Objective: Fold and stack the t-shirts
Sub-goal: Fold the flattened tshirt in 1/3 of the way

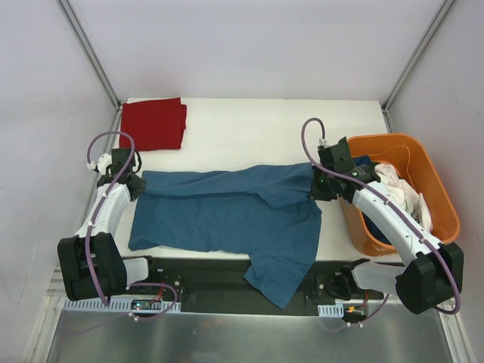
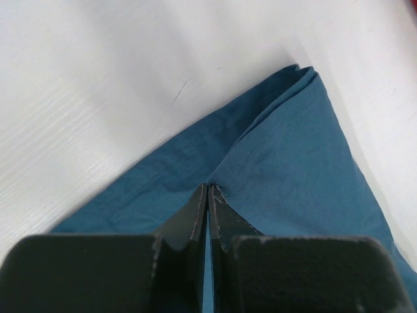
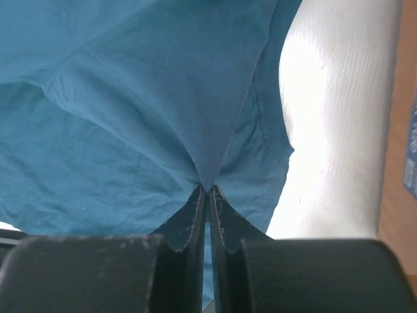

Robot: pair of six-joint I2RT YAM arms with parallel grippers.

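A teal-blue t-shirt (image 1: 227, 215) lies spread across the middle of the white table, one part hanging over the near edge. My left gripper (image 1: 134, 184) is shut on its left end; cloth (image 2: 287, 163) bunches at the fingertips (image 2: 209, 189). My right gripper (image 1: 316, 184) is shut on the shirt's right end, with fabric (image 3: 163, 98) pinched between its tips (image 3: 206, 190). The far edge of the shirt is stretched between both grippers. A deep red t-shirt (image 1: 154, 123) lies folded at the far left corner.
An orange plastic basket (image 1: 437, 185) stands at the right, just beside my right arm, holding white (image 1: 401, 189) and blue garments. Grey walls close in the table on both sides.
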